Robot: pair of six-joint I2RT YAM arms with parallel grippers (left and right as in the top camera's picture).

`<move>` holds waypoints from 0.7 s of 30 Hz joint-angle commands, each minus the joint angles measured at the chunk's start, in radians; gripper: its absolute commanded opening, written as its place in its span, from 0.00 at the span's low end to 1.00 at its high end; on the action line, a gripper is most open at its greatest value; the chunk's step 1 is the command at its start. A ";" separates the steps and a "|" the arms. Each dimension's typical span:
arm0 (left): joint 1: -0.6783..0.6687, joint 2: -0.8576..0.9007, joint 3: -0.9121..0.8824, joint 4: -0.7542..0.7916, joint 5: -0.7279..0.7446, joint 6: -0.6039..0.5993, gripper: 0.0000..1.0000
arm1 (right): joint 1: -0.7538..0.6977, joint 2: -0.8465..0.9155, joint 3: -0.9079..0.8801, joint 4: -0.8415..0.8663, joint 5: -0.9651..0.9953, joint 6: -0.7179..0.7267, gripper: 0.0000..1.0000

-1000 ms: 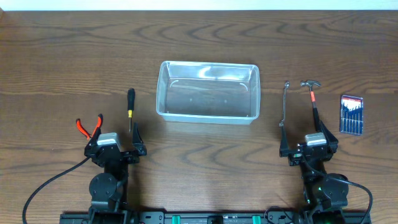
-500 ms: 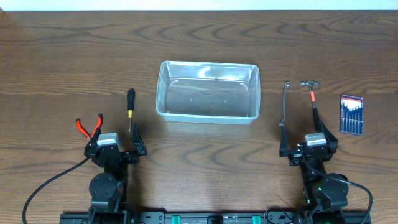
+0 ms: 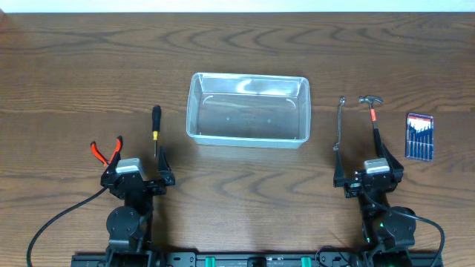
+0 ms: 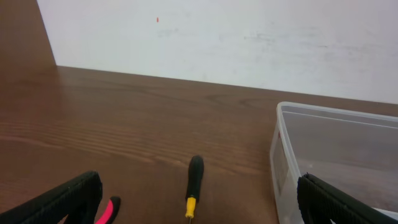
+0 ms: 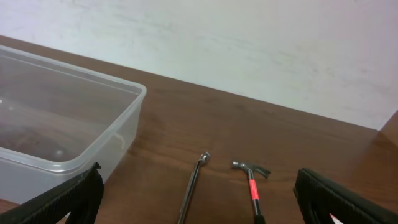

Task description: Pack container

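Observation:
The container (image 3: 248, 76) is a clear plastic bin at the table's middle, with nothing inside; its walls show in the left wrist view (image 4: 336, 115) and the right wrist view (image 5: 93, 78). My left gripper (image 3: 136, 172) sits near the front edge, open, jaws wide apart (image 4: 199, 186). A black-and-yellow screwdriver (image 3: 156, 124) (image 4: 194, 180) lies just ahead of it, and red-handled pliers (image 3: 106, 152) (image 4: 107, 210) lie by its left finger. My right gripper (image 3: 367, 172) (image 5: 199, 190) is also open and holds nothing. Ahead of it lie a metal wrench (image 3: 339, 124) (image 5: 194, 183) and a small hammer (image 3: 372, 115) (image 5: 251, 177).
A flat pack of small screwdrivers (image 3: 419, 136) lies at the far right. Cables loop from both grippers out to the sides and back toward the front edge. A white wall borders the table's far side.

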 commanded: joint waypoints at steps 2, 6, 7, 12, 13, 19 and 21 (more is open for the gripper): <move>0.006 -0.005 -0.028 -0.019 -0.019 -0.003 0.98 | -0.016 -0.006 -0.004 -0.002 -0.007 0.088 0.99; 0.006 -0.005 -0.027 -0.022 -0.019 -0.036 0.98 | -0.016 -0.006 -0.004 -0.002 -0.007 0.179 0.99; 0.006 -0.005 -0.027 -0.022 -0.018 -0.037 0.98 | -0.016 -0.006 -0.004 -0.002 -0.007 0.185 0.99; 0.006 -0.005 -0.027 -0.022 -0.019 -0.037 0.98 | -0.016 -0.006 -0.004 -0.002 -0.007 0.185 0.99; 0.006 -0.005 -0.027 -0.022 -0.019 -0.036 0.98 | -0.016 -0.006 -0.004 -0.002 -0.007 0.185 0.99; 0.006 -0.005 -0.027 -0.022 -0.019 -0.036 0.98 | -0.016 -0.006 -0.004 -0.002 -0.007 0.185 0.99; 0.006 -0.005 -0.027 -0.022 -0.019 -0.036 0.98 | -0.016 -0.006 -0.004 -0.002 -0.007 0.185 0.99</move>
